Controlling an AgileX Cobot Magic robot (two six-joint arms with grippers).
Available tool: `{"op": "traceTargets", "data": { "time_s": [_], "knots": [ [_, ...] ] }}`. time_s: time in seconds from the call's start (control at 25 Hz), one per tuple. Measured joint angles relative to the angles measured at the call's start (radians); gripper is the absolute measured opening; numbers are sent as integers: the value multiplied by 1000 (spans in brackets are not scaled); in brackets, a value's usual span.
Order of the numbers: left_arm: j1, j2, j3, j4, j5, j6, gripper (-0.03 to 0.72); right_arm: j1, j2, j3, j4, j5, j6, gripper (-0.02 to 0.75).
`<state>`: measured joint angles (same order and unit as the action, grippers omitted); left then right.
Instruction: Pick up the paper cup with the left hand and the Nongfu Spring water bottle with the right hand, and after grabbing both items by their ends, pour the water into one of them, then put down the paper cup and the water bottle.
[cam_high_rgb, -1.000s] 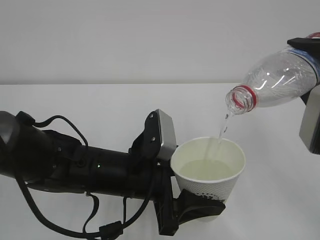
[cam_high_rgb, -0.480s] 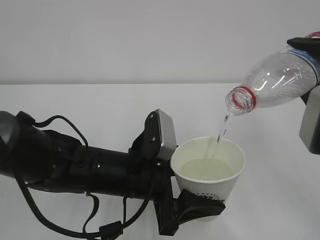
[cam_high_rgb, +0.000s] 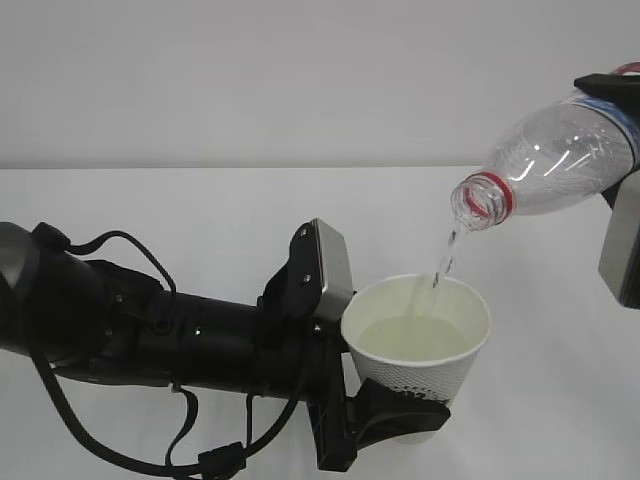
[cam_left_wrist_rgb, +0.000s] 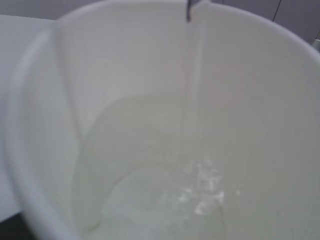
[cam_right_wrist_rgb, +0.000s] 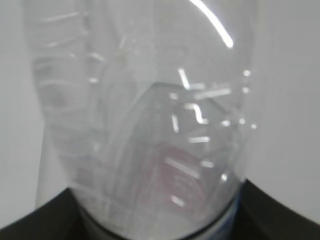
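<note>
Currently left claw (cam_high_rgb: 395, 415) pinches paper cup (cam_high_rgb: 420, 345) above white desk (cam_high_rgb: 180, 205), right claw (cam_high_rgb: 625, 150) clamps tilted Nongfu Spring water bottle (cam_high_rgb: 550, 160) at 2 o'clock, water (cam_high_rgb: 445, 260) streaming in, plain grey wall (cam_high_rgb: 300, 70) behind.

A plain white table (cam_high_rgb: 200, 210) fills the lower part of the exterior view, its surface smooth and matte. Behind it rises a pale grey wall (cam_high_rgb: 300, 80), meeting the tabletop along a straight horizontal line.
</note>
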<state>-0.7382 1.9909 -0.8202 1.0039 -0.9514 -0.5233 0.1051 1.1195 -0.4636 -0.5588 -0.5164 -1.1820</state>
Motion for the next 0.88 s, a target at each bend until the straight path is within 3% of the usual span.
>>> {"op": "traceTargets", "data": {
  "time_s": [0.88],
  "knots": [
    [0, 0, 0, 0, 0, 0, 538, 0, 0, 0, 0, -1, -2, 426]
  ]
}}
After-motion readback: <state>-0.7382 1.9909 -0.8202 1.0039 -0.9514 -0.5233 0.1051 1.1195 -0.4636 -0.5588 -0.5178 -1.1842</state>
